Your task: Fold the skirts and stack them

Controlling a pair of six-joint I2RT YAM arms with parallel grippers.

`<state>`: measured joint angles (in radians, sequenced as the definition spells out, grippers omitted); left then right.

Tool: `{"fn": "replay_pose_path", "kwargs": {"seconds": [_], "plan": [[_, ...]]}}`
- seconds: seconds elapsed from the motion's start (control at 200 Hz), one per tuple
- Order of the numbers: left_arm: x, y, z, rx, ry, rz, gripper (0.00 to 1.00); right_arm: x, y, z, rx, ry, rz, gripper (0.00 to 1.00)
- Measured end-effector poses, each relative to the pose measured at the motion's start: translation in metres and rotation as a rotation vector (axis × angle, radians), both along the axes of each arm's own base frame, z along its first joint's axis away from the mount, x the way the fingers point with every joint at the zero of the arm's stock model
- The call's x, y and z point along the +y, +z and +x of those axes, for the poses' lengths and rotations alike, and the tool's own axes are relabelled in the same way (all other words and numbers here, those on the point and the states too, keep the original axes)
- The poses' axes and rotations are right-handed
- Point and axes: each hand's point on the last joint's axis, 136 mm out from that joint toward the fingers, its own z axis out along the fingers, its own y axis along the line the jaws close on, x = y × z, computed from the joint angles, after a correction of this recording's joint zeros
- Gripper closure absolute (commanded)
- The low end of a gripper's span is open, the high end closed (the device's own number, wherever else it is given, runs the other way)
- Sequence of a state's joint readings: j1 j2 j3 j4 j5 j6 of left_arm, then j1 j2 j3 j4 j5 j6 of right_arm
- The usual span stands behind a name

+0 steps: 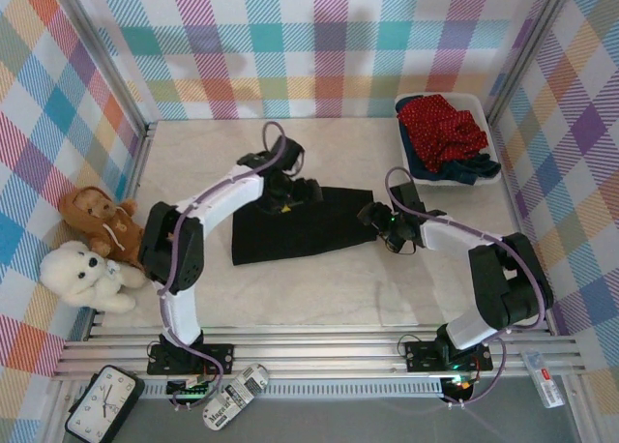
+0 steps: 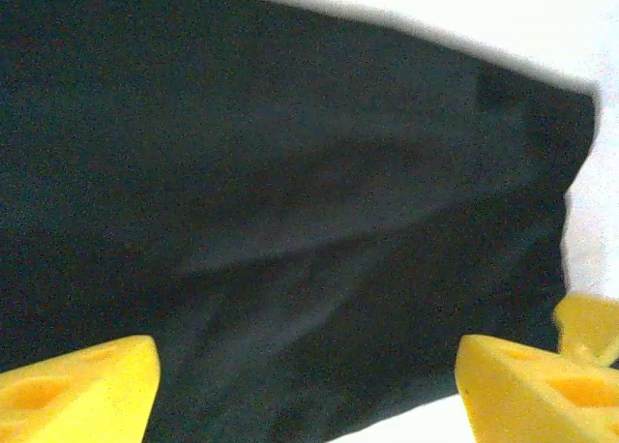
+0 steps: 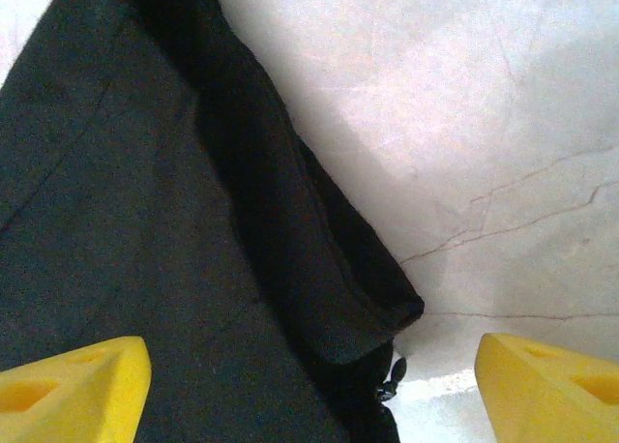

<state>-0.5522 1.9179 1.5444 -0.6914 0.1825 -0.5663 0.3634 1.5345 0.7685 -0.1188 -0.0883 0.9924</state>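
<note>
A brown teddy bear and a white teddy bear sit at the left edge of the worktop. The black skirt lies spread flat mid-worktop. The left end effector is over the skirt's far edge. Its wrist view adds that the yellow fingers stand wide, with the cloth beneath them ungripped. The right end effector is at the skirt's right end. Its wrist view shows wide jaws straddling a folded-over corner and bare worktop. At far right, the top view shows a white basket holding the red dotted skirt on top of blue denim.
</note>
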Motion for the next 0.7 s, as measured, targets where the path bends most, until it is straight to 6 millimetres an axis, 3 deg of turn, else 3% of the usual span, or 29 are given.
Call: {"fn": "replay_pose_path", "kwargs": {"seconds": [0.09, 0.22, 0.49, 0.63, 0.7], "plan": [[-0.012, -0.034, -0.016, 0.091, -0.036, 0.025, 0.24, 0.005, 0.002, 0.002, -0.011, -0.009, 0.034, 0.15], [-0.006, -0.08, -0.027, 0.195, -0.034, 0.087, 0.23, 0.015, 0.002, 0.007, -0.026, -0.007, 0.068, 0.16], [-0.008, -0.076, -0.022, 0.176, -0.041, 0.081, 0.21, 0.026, -0.008, 0.007, -0.009, -0.03, 0.097, 0.21], [-0.009, -0.076, -0.022, 0.173, -0.048, 0.081, 0.2, 0.026, -0.011, 0.009, -0.03, -0.066, 0.121, 0.35], [-0.009, -0.075, -0.022, 0.171, -0.051, 0.082, 0.19, 0.024, -0.015, 0.007, -0.032, -0.087, 0.13, 0.46]]}}
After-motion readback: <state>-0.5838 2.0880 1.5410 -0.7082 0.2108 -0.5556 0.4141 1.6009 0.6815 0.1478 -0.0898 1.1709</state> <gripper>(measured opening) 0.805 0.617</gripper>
